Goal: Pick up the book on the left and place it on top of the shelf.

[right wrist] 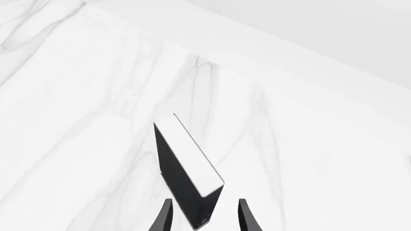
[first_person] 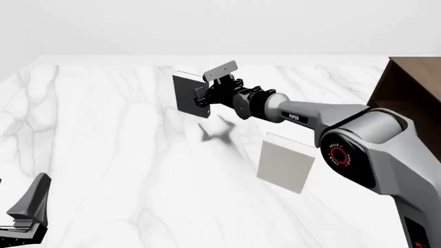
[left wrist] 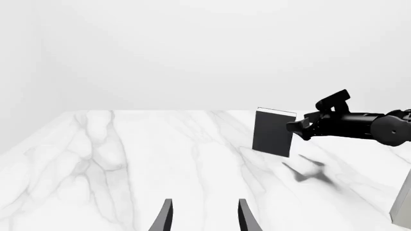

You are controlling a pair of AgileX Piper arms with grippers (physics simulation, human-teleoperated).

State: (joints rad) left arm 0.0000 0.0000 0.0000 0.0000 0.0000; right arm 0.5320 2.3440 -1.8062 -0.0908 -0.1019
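- My right gripper (first_person: 201, 96) has its jaws open around one edge of the book (first_person: 187, 93), standing on the table (first_person: 103, 155), far left of the shelf (first_person: 410, 93).
- With so little edge between my fingers, I think a fast swing could make it slip once gripped.
- It may hit the pale book (first_person: 284, 161) if carried low.
- My left gripper (left wrist: 203, 216) is open and idle.

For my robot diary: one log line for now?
right gripper: around dark book | book: upright, on table | left gripper: open, idle
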